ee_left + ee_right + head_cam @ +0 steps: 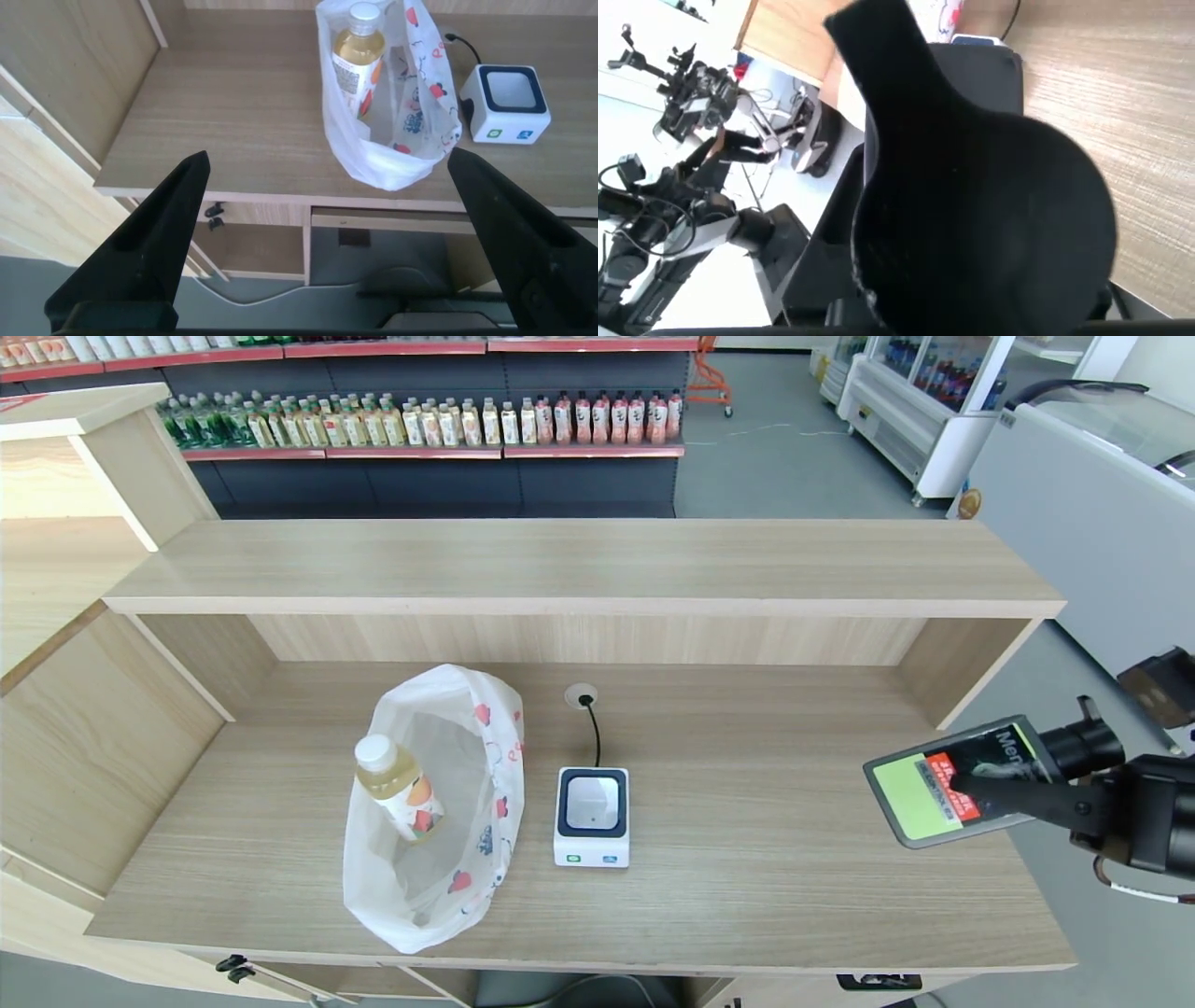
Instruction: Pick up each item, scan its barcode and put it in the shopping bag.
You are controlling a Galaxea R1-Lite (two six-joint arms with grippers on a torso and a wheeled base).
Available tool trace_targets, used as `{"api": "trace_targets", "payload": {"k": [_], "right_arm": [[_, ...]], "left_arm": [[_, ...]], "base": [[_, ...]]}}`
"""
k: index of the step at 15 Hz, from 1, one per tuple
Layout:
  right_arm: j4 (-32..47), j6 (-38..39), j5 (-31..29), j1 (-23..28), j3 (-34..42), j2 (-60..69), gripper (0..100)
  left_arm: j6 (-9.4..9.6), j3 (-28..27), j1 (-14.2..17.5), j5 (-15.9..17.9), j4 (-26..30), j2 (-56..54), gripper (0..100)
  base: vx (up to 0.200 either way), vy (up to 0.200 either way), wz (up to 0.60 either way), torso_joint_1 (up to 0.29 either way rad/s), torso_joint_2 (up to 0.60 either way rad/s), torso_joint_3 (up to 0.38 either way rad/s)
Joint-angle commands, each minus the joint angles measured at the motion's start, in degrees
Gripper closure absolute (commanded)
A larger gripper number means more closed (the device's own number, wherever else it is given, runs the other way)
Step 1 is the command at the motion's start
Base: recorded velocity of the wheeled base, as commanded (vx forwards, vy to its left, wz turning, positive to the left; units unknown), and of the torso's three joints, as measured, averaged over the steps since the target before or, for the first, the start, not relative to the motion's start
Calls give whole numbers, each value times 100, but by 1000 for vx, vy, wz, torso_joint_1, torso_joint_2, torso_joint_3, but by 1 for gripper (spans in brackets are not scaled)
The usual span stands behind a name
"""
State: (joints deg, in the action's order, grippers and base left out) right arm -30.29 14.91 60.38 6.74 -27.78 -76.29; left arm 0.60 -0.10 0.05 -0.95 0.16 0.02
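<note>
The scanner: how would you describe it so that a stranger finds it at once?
Start at the wooden counter. Near its middle, beside the white shopping bag, sits the scanner. It alone is a small white box with a dark-framed window on top and a black cable.

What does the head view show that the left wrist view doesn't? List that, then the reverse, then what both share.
Head view adds: the right gripper holding a flat dark package with a green and red label at the right end of the wooden counter, plus shelves of bottled drinks and chest freezers behind.
Left wrist view adds: the left gripper, fingers open, before the counter's front edge, and the drawer front beneath.
Shared: the shopping bag with a drink bottle inside, the barcode scanner beside it, the counter.
</note>
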Motion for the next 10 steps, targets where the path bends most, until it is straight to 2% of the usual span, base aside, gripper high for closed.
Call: {"api": "trace_targets", "payload": {"k": [1,7,10], "right_arm": [[-3,170,-9,73,-17,-18,100],[-3,311,-149,82,-78,-44,100],[-12,302,-211,82,-201,-202,100]], "left_arm": [[2,1,-5,-2,2,-2,0],[-77,1,-5,-2,2,-2,0],[-42,1,4,-2,2,-2,0]], "base": [[0,0,0,0,0,0],[0,200,0,5,2,2],[0,200,0,-4,2,5]]}}
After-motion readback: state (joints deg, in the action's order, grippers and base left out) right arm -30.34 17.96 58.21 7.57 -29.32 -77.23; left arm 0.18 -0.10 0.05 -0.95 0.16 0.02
